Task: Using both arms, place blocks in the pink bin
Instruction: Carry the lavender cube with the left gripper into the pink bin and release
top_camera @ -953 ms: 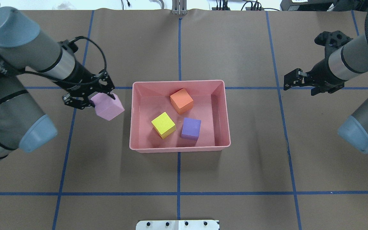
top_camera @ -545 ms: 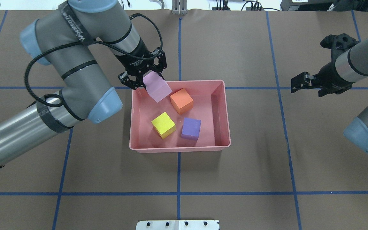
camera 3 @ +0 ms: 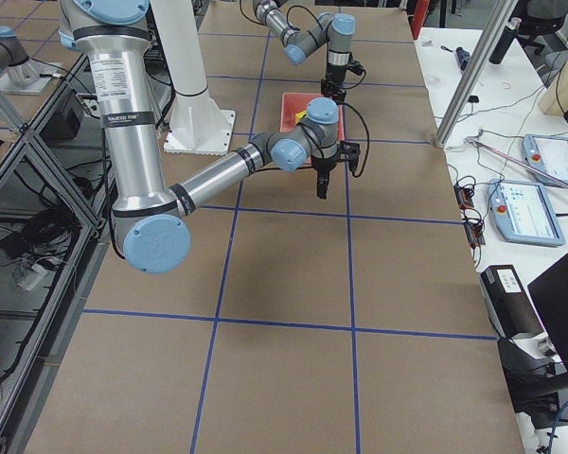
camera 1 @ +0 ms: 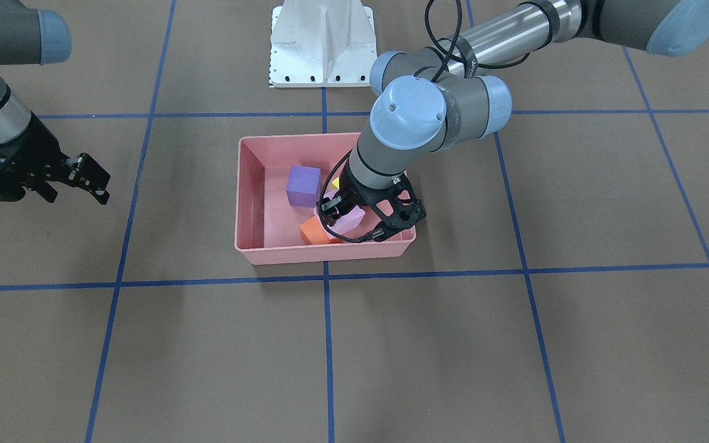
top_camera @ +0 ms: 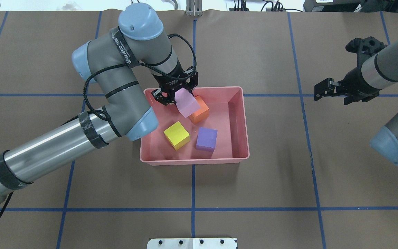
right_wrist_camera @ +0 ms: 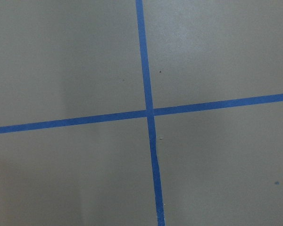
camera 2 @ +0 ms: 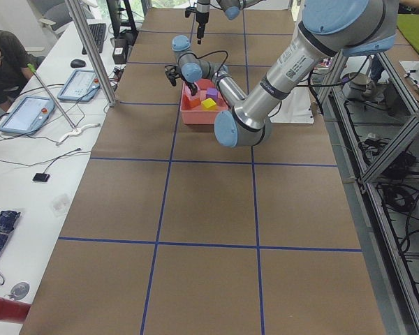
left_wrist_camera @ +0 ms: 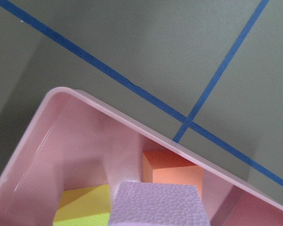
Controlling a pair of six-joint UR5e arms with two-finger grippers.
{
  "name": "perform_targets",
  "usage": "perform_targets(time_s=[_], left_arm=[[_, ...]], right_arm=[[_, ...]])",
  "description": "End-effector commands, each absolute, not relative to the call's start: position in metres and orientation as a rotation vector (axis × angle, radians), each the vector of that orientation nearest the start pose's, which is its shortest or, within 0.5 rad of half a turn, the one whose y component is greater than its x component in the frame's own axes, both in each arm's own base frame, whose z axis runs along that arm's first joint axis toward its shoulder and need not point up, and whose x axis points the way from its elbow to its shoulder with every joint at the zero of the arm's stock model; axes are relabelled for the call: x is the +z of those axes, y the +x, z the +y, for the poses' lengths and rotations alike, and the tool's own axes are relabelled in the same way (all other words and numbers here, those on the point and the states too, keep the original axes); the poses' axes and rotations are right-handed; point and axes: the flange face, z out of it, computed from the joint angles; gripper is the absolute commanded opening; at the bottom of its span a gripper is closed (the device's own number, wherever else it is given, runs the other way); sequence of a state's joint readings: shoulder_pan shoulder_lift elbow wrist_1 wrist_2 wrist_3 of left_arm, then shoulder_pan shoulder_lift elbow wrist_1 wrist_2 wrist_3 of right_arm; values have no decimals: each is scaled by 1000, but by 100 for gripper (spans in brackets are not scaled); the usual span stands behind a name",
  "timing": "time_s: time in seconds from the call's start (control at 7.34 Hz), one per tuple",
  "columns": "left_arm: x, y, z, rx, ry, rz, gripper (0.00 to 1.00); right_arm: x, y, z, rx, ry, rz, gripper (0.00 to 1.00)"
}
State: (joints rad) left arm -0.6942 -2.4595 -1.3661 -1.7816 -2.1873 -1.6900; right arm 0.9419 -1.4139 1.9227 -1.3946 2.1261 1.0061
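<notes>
- The left gripper (top_camera: pixel 180 97) is clenched on the pale pink-lilac matte foam cube (top_camera: pixel 188 104), one black finger on each side of it.
- The cube sits tilted in that grip, above the far left part of the shallow rectangular pink plastic bin (top_camera: pixel 193 160), inside the line of its rim.
- In the overhead view the held cube overlaps a corner of the orange foam cube (top_camera: pixel 202 112). Whether the two touch cannot be told.
- The left wrist view shows the lilac cube's grainy top at the bottom edge, the orange cube just beyond it against the bin wall, and a yellow face to the lower left.
- The yellow foam cube (top_camera: pixel 176 135) and the purple foam cube (top_camera: pixel 206 139) rest on the bin floor. They lie side by side but apart, nearer the robot than the orange one.
- The left arm (top_camera: pixel 116 86) bends over the bin's left wall, and its elbow hides part of that rim.
- The right gripper (top_camera: pixel 318 92) hangs well to the right of the bin, above the table (top_camera: pixel 254 190). Its fingers are parted and grasp nothing.
- The right wrist view shows only brown table covering and a crossing of blue tape lines (right_wrist_camera: pixel 148 113).
- The bin stands at the middle of the table, where two tape lines meet.
- A white metal pedestal base (camera 1: pixel 320 43) stands behind the bin on the robot's side.
</notes>
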Motion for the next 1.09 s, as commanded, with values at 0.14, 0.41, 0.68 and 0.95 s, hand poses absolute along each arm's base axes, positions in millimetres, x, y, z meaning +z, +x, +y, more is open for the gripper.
perform_targets(time_s=[0.14,0.41,0.68,0.95], left_arm=[[161,529,-552,-487,-274,991,100],[207,453,-547,-423,-208,1025,100],[306,334,-529,-293,-121,1010,100],[403,226,-501,-166,-29,953,100]], right_arm=[[396,-251,-484,165,66,-848,100],[397,-232,-493,197,82,-846,100],[419,-187,-503,160,127,-815,100],[462,-117,-505,115,126,-807,100]])
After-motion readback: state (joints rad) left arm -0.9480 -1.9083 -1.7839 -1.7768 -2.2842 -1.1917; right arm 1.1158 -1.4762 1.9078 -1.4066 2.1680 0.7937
